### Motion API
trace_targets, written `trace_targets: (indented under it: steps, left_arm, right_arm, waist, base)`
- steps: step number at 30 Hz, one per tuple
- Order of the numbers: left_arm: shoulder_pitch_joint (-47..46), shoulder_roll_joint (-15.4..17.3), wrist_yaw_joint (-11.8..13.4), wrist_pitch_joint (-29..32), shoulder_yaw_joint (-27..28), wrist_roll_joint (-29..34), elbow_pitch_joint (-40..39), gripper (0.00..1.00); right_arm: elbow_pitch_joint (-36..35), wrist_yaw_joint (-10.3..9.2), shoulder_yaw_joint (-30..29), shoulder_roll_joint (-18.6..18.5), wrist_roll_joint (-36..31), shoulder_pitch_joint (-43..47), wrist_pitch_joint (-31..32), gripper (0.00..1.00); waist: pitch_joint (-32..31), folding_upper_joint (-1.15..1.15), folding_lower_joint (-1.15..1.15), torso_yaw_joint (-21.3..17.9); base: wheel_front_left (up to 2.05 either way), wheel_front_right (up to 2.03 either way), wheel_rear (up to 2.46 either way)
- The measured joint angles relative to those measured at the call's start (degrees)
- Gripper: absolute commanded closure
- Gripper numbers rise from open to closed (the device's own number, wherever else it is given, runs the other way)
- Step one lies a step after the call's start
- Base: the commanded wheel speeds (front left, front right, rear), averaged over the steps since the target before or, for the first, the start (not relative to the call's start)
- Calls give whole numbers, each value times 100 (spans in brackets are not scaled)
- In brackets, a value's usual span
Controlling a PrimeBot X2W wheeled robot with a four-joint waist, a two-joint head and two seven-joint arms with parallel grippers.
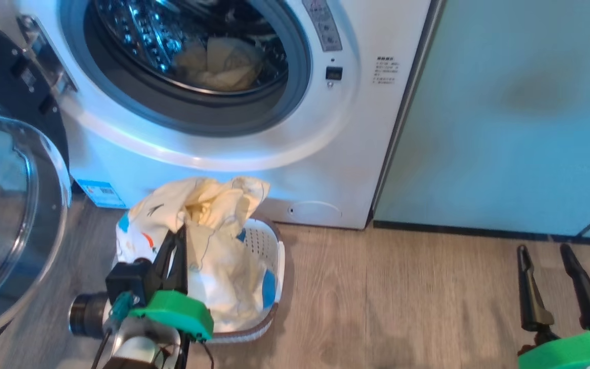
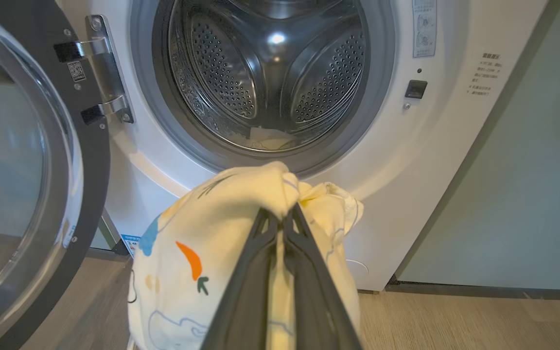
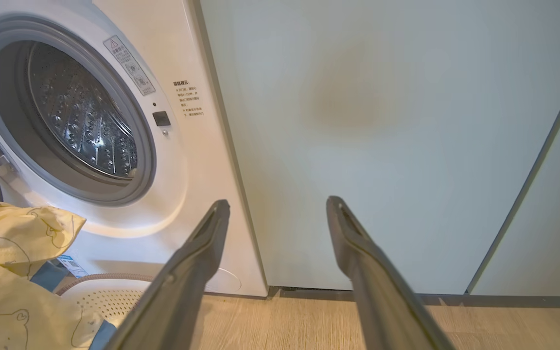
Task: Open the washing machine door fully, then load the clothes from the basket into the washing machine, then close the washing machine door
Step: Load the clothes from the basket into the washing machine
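Left wrist view: left gripper (image 2: 284, 216) pinched tight on a bunched fold of the clothes (image 2: 212, 228), which trail down into the basket (image 1: 273, 251) just in front of the washing machine (image 1: 325, 164). They look soft, light and floppy, so that gathered top fold seems the sensible hold. Right gripper (image 3: 277, 204) hangs spread and empty, off to the right.

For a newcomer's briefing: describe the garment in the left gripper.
Before the open white washing machine stands a cream basket. The orange-printed garment sticks up from it, pinched by the left gripper; the other yellow clothes lie in the drum.
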Motion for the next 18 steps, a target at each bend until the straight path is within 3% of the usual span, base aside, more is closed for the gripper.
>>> trace_targets:
  steps: [18]
  left_arm:
    - [405,141,164,260,-125,-1,-568,100]
  right_arm:
    - [-253,0,-4,114,-48,215,138,0]
  waist:
    - [-287,0,1,-19]
  base:
    - [0,0,0]
